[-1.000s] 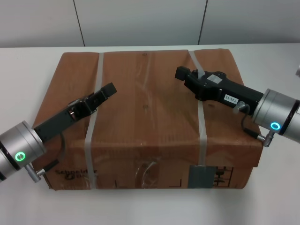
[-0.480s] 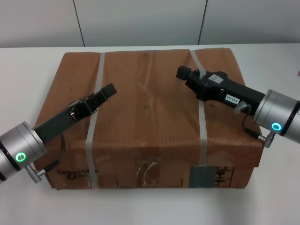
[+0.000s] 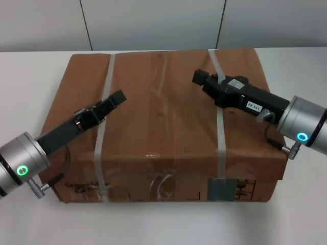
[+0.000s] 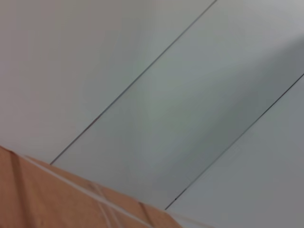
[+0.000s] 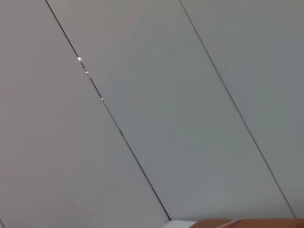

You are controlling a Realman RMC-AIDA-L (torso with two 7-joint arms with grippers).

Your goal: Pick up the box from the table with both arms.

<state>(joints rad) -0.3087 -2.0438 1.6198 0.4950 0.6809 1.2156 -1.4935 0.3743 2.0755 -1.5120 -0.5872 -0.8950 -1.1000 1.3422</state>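
Observation:
The large brown cardboard box (image 3: 163, 112), with two whitish straps and black print on its near side, fills the middle of the white table (image 3: 30, 66). My left gripper (image 3: 118, 97) reaches in from the left and lies over the box top beside the left strap (image 3: 104, 132), fingers together. My right gripper (image 3: 198, 77) reaches in from the right over the top at the right strap (image 3: 219, 127), also closed and pinching the strap. A corner of the box shows in the left wrist view (image 4: 47, 199), and a thin sliver of it in the right wrist view (image 5: 247, 223).
A grey panelled wall (image 3: 153, 23) stands behind the table's far edge. Bare white tabletop runs along the left, the right and the near side of the box. Both wrist views show mostly wall panels.
The box looks slightly larger, its far edge higher in view. Its near face looks shorter and its left print blurred. Both arms have barely shifted.

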